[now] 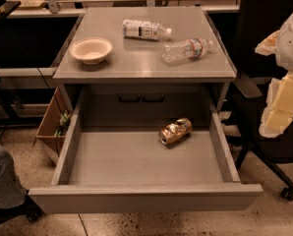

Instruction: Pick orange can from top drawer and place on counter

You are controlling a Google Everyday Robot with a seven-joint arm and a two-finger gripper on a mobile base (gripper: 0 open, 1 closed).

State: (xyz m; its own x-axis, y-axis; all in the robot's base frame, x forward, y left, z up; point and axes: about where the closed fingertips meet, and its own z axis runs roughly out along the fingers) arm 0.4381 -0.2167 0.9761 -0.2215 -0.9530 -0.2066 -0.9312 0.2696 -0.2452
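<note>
In top drawer (136, 163), orange can (175, 131) lies on its side, back-right on the floor, long axis slanting toward the rear-right corner, low and left of gripper (283, 85) raised beyond the drawer's right wall; gripper is open and empty.

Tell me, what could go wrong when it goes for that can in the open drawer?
The orange can lies on its side in the top drawer, so it may roll when nudged. It sits far back, near the front edge of the counter, which the arm could bump. A bowl and two lying water bottles share the counter; one might get knocked. The gripper hangs at the right, outside the drawer.
</note>
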